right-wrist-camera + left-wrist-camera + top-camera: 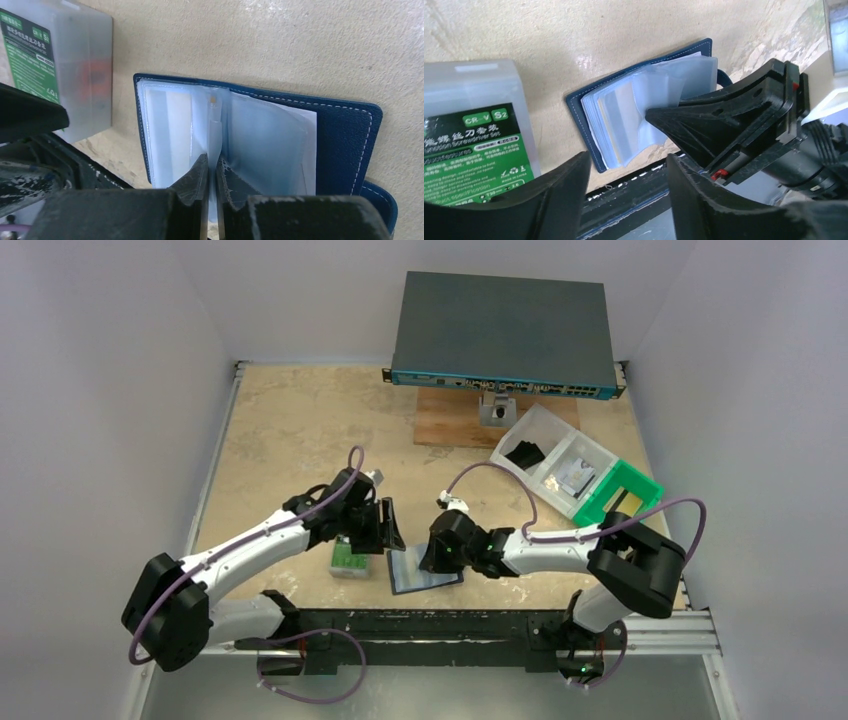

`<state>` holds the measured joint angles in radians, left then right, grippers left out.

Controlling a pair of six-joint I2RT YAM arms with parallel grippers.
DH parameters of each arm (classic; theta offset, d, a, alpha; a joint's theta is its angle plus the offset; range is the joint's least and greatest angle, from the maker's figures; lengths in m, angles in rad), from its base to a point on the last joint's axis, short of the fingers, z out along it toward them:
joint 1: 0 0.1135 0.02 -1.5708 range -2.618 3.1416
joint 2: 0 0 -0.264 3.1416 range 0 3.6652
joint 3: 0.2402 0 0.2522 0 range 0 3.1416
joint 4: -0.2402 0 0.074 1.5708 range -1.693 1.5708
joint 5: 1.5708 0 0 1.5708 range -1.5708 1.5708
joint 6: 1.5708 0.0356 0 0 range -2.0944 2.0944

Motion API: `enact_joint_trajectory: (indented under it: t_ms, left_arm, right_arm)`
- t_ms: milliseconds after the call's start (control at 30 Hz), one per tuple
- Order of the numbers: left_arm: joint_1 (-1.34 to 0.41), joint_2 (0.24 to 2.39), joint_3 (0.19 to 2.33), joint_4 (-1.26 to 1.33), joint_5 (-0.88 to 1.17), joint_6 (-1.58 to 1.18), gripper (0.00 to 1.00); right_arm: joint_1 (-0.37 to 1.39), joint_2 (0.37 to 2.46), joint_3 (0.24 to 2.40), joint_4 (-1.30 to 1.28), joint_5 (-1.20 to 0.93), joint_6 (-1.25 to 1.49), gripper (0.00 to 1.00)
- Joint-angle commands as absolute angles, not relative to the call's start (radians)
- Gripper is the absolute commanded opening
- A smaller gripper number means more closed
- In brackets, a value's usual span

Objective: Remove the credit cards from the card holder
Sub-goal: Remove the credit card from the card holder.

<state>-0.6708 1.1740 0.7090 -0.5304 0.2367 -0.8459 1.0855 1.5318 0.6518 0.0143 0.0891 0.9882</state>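
Jaws of the right gripper (212, 172) pinched a clear sleeve (215, 125) of the open card holder (345, 145), while the left gripper (626, 160) stood spread.

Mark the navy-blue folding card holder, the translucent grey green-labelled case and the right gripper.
navy-blue folding card holder (345, 145), right wrist view, on its stitched cover.
translucent grey case (474, 150), left wrist view, on its green label.
right gripper (212, 161), right wrist view, between its fingertips.

Tan table (290, 430) bears card holder (425, 572), case (348, 558) — and tray (545, 435).
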Motion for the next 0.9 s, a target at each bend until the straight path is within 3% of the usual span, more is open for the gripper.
enact_joint_trajectory:
  t_ms: [0, 133, 333, 867]
  left_arm:
    - [-0.680, 1.208, 0.707, -0.437, 0.302, -0.853, 0.49]
    - [-0.689, 1.252, 0.716, -0.405, 0.323, -0.852, 0.26]
    - [-0.701, 1.347, 0.730, -0.375, 0.321, -0.847, 0.02]
    - [-0.768, 1.506, 0.778, -0.413, 0.224, -0.819, 0.00]
  right_arm:
    - [1.065, 1.552, 0.560, 0.041, 0.010, 1.016, 0.03]
    - [1.031, 1.551, 0.512, 0.126, -0.040, 1.024, 0.00]
    - [0.992, 1.547, 0.450, 0.223, -0.102, 1.034, 0.00]
    - [0.966, 1.570, 0.420, 0.290, -0.143, 1.046, 0.00]
